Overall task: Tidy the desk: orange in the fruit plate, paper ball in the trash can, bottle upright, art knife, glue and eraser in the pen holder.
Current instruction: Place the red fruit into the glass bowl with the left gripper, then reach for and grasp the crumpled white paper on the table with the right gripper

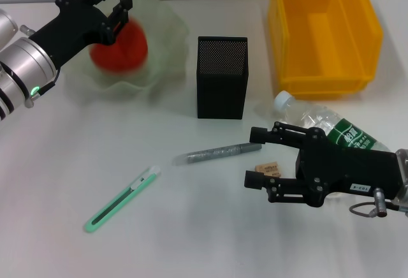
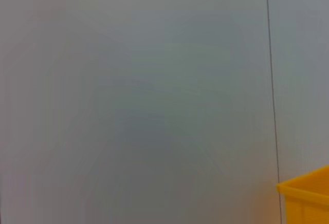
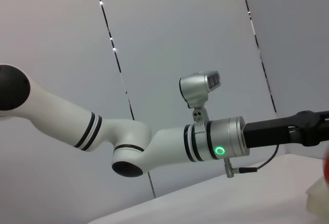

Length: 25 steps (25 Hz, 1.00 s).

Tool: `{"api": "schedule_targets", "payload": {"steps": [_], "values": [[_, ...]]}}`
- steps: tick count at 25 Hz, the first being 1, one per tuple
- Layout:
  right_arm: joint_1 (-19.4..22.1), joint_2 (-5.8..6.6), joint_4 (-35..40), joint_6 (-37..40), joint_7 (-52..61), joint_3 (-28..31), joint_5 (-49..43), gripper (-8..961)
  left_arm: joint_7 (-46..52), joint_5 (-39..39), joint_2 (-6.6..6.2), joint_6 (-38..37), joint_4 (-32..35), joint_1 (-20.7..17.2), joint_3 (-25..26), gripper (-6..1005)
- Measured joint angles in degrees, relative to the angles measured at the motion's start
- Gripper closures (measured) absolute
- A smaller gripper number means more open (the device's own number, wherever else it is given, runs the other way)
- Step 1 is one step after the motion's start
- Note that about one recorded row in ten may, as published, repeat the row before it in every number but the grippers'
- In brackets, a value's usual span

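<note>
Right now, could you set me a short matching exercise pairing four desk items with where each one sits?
Things:
1. orange
2. bottle
3. art knife
4. eraser

Places:
A. on the desk, below the right gripper's open fingers
B. lying on its side below the yellow bin
C. in the fruit plate, at the left gripper
D. flat on the desk, front left of the pen holder

Pairs: 1-C, 2-B, 3-D, 4-A
</note>
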State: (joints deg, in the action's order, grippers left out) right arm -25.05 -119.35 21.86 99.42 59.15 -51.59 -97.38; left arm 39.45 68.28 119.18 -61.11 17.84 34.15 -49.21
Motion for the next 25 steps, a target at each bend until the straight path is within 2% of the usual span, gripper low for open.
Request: {"api": "schedule_targets", "payload": {"steps": [4,13,14,15,18,19,21,22,23,25], "values": [[0.0,0.0,0.01,-0.03,0.0,0.0,0.0,157,0.38,0.0,0.0,0.7,0.0,0.27,0.0,590],[0.0,0.0,0.0,-0.13,0.01,0.0,0.0,155,0.41,0.0,0.0,-0.84,0.0,0.21,-0.09,536],[0.0,0.0,-0.05,-0.13,0.01,0.0,0.0,155,1.85,0.02,-0.06,-7.64,0.08,-0.74,-1.15,536],[0.02,0.0,-0.13,-0.13,0.01,0.0,0.0,155,5.59,0.37,-0.33,-18.9,1.29,-2.27,-3.62,536],[0.37,0.0,-0.21,-0.1,0.02,0.0,0.0,156,9.82,0.9,-0.55,-27.48,4.89,-4.31,-7.43,536],[0.5,0.0,-0.22,-0.03,0.02,0.02,0.0,156,12.79,1.15,-0.64,-32.41,8.31,-5.99,-10.43,536],[0.67,0.03,-0.28,0.07,0.03,0.07,0.0,156,15.06,1.7,-0.78,-37.24,12.72,-8.42,-14.63,536],[0.72,0.07,-0.32,0.07,0.09,0.08,0.01,156,15.06,1.7,-0.78,-37.24,12.72,-8.42,-14.63,536],[0.77,0.09,-0.32,0.06,0.08,0.09,0.01,156,16.08,4.59,-0.99,-39.82,16.59,-10.32,-18.03,536],[0.82,0.08,-0.33,-0.02,0.08,0.09,0.01,156,17.68,9.49,-0.91,-39.12,17.84,-10.83,-18.61,536]]}}
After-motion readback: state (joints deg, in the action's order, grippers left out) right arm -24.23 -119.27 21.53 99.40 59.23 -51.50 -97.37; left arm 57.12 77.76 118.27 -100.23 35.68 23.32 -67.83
